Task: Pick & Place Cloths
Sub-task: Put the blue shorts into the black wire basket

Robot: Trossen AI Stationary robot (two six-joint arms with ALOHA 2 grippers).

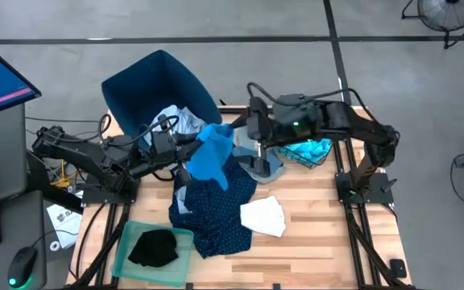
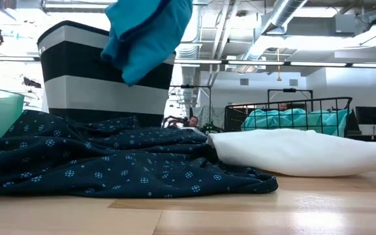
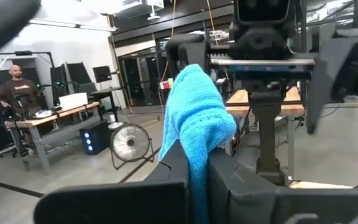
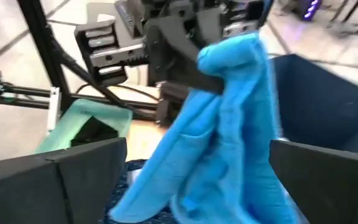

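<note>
A bright blue cloth [image 1: 214, 153] hangs in the air over the table's middle, with my left gripper [image 1: 196, 149] shut on it. My right gripper [image 1: 244, 130] faces it from the right, open. Its two fingers [image 4: 61, 171] stand wide on either side of the hanging cloth [image 4: 210, 143] without touching it. On the table below lie a dotted navy cloth [image 1: 216, 205] and a white cloth [image 1: 263, 216]. A black cloth [image 1: 153, 246] lies in the green tray [image 1: 127, 238]. My left gripper pinches a bunched upper fold of the bright blue cloth [image 3: 196, 146] between its two fingers, coming about level from the table's left. A hump of cloth stands above the fingers. The rest hangs slack below them, and its lower end [image 2: 142, 46] is clear of the navy cloth.
The dark blue bin [image 1: 159, 80] stands at the far left with pale cloth inside [image 1: 180, 121]. A wire basket with a turquoise cloth [image 1: 308, 151] sits at the right. A grey cloth [image 1: 268, 167] lies under my right arm. Bare wood shows along the near right.
</note>
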